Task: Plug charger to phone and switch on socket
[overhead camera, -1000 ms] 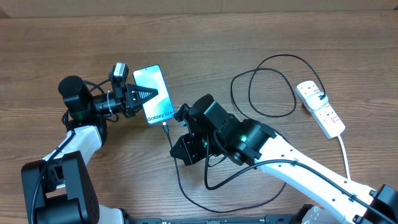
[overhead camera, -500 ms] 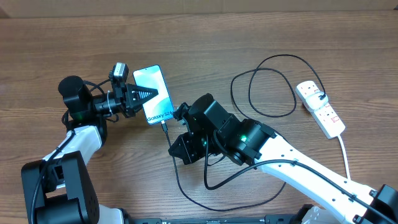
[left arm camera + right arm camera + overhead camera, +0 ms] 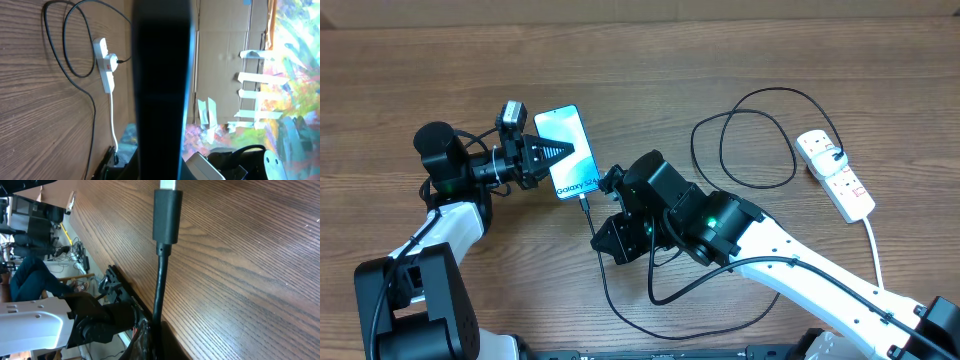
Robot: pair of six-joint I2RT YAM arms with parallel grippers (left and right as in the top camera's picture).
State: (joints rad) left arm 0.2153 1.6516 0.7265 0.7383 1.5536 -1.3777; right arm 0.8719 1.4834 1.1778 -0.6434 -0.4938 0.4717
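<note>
**Black cable at the phone's port, switch not yet reached**

Nearest us, at 6 o'clock, the charger cable (image 3: 160, 280) lies slack on the table (image 3: 740, 60) and then rises to the right gripper (image 3: 596, 224). Its fingers appear pressed onto the cable just behind the tip. The wrist view hides the pads themselves, so we judge this from how stiffly the cable stands off the wood.

Just beyond, the connector (image 3: 167, 215) meets the bottom edge of the phone (image 3: 572, 172), which lies left of centre at about 10 o'clock. We cannot tell whether the connector is fully seated or only touching the port. The left gripper (image 3: 552, 151) reaches in from 9 o'clock and pinches the phone, with one finger lying across the lit screen.

Farthest off, at 2 o'clock, the power strip (image 3: 842, 180) sits well apart from both arms, with a white plug (image 3: 833, 155) in it.

We judge the plugging to be at or near its end. The switch is what is left, and one gripper must let go to reach it.
</note>
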